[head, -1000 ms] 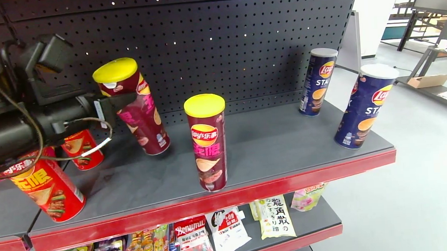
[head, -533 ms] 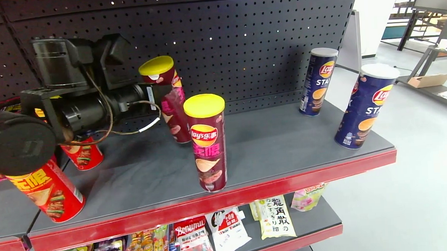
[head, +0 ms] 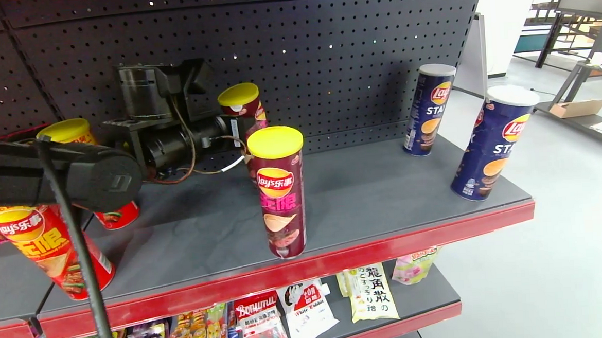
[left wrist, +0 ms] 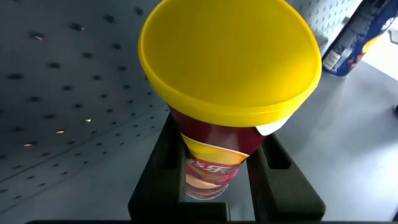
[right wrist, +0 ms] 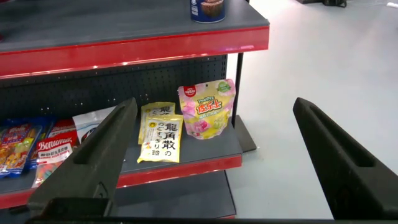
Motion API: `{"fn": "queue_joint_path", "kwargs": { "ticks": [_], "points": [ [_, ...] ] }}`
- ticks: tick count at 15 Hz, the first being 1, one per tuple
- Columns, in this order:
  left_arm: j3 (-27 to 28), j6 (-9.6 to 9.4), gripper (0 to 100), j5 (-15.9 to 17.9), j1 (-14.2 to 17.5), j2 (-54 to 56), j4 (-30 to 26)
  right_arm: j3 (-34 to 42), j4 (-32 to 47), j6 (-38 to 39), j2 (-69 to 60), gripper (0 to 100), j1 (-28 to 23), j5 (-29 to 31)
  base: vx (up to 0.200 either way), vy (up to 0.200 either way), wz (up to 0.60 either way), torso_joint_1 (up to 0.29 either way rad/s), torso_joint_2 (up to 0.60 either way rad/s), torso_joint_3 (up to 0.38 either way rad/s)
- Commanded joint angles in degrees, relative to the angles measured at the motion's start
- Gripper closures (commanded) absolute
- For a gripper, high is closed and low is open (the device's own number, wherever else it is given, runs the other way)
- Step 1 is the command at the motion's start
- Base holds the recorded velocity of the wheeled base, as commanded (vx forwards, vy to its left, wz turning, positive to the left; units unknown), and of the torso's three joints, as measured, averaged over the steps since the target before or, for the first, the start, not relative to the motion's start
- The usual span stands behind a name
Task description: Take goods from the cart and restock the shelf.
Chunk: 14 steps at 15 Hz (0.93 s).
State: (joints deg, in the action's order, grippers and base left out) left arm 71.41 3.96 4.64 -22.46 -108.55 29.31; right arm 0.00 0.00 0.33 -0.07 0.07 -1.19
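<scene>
Two maroon cans show mid-frame in the head view. The front can stands near the shelf edge. Just behind it, by the pegboard, the left claw has the held can. Blue cans stand right of frame, a red can lower left. On the left wrist, the claw is clamped on that yellow-lidded can's body. On the right wrist, the right claw gapes wide apart before snack packets.

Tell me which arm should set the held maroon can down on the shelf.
Left. The left gripper is already clamped on the maroon can, at the back of the shelf behind the front can. The right gripper is open and empty, facing the lower shelf.
</scene>
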Motion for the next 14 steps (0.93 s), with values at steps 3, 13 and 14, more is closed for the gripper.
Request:
{"fn": "queue_joint_path", "kwargs": {
  "ticks": [3,13,14],
  "points": [
    [3.0,-0.18,100,0.0,-0.7,-3.4,0.1,0.0,0.0,0.0,0.1,0,0.0,0.0,0.000,0.000,0.00,0.000,0.00,0.000],
    [6.9,-2.91,100,-0.1,-2.6,-6.6,0.2,0.0,0.0,0.0,0.1,0,0.0,0.0,0.000,0.000,0.00,0.000,0.00,0.000],
    [6.9,-3.17,100,-0.1,-2.6,-6.8,0.2,0.0,0.0,0.0,0.1,0,0.0,0.0,0.000,0.000,0.00,0.000,0.00,0.000]
  ]
}}
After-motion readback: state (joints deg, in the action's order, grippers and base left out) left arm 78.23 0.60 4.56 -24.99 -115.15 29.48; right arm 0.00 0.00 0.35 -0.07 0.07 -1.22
